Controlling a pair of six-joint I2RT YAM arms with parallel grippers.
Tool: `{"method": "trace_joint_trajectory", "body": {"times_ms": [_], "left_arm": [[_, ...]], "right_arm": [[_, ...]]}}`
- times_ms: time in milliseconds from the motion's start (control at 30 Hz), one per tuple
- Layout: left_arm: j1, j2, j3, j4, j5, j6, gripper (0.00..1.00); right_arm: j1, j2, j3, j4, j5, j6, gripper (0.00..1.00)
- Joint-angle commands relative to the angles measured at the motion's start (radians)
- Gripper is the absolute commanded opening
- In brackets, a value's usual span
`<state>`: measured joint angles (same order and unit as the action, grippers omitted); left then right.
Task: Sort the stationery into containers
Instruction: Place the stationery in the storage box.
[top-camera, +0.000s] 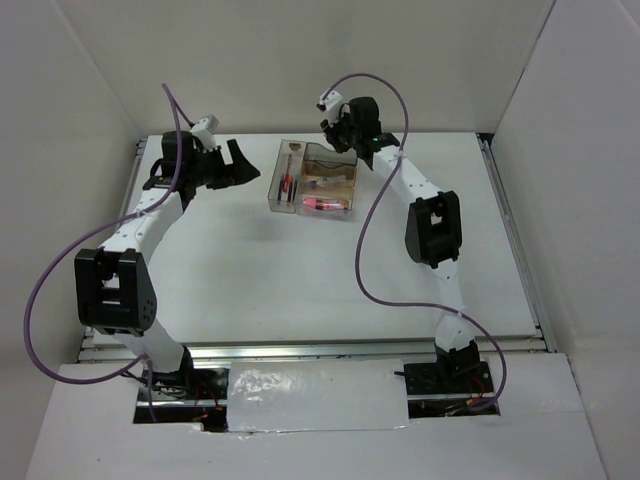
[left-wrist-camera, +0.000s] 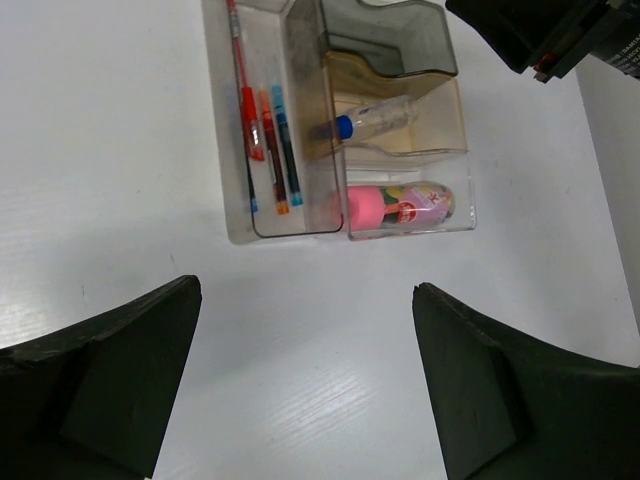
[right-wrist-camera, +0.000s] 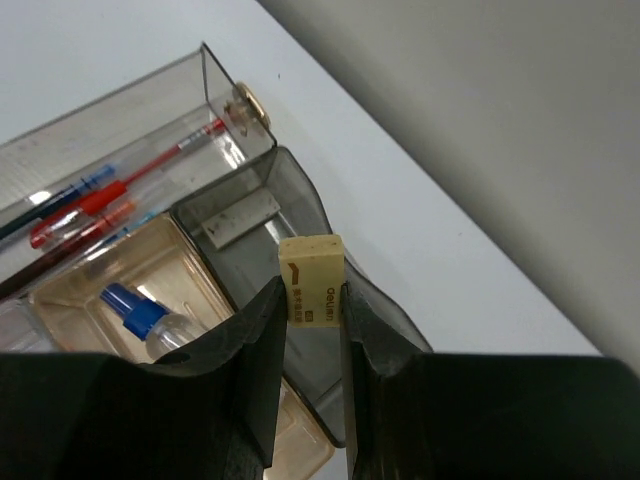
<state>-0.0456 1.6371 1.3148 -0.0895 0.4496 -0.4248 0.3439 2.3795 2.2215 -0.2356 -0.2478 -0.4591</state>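
The right gripper (right-wrist-camera: 310, 297) is clamped on a small beige rectangular eraser block (right-wrist-camera: 312, 262), one finger on each broad face. The block's long axis runs along the fingers, and its printed end sticks out past the tips.

The smoky transparent plastic organizer tray (left-wrist-camera: 225, 150) sits on the white table (top-camera: 250, 280), toward the far edge and about midway between the left and right edges. Its long side runs from near to far.

In the right wrist view the block hangs over the dark, untinted-bottom end compartment (right-wrist-camera: 300, 190) at the tray's far end, so the target lies straight below the fingertips and not off to one side. I judge the coming move to be a short descent and a release. The compartment's walls stand close on either side of the fingers, so it matters that the block stays inside that outline.

A pale flat rectangle (right-wrist-camera: 240, 218) lies on the compartment floor. It may be the second block, but the tinted wall makes that hard to confirm.

The other stationery is already sorted:
- The thin red and blue pens (left-wrist-camera: 265, 130) lie lengthwise in the long narrow compartment.
- The tiny clear blue-capped bottle (left-wrist-camera: 375, 118) is in the middle tan-bottomed compartment.
- The stubby pink tube (left-wrist-camera: 395, 205) is in the nearest one.

The left gripper (left-wrist-camera: 305, 300) hangs with its jaws wide apart and holds nothing. It is off the tray's left side, near it but not touching. The right arm is clearly the nearer one for this drop.
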Motion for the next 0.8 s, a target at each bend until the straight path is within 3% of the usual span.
{"method": "trace_joint_trajectory", "body": {"times_ms": [0,767], "left_arm": [[0.021,-0.052,-0.034,0.054,-0.002,-0.041,0.99],[0.009,-0.025,-0.020,0.042,-0.066,-0.029,0.99]], "right_arm": [[-0.020,0.029,0.004,0.105,0.012,0.049,0.00],[-0.029,0.090,-0.051,0.084,0.025,-0.004,0.10]]}}
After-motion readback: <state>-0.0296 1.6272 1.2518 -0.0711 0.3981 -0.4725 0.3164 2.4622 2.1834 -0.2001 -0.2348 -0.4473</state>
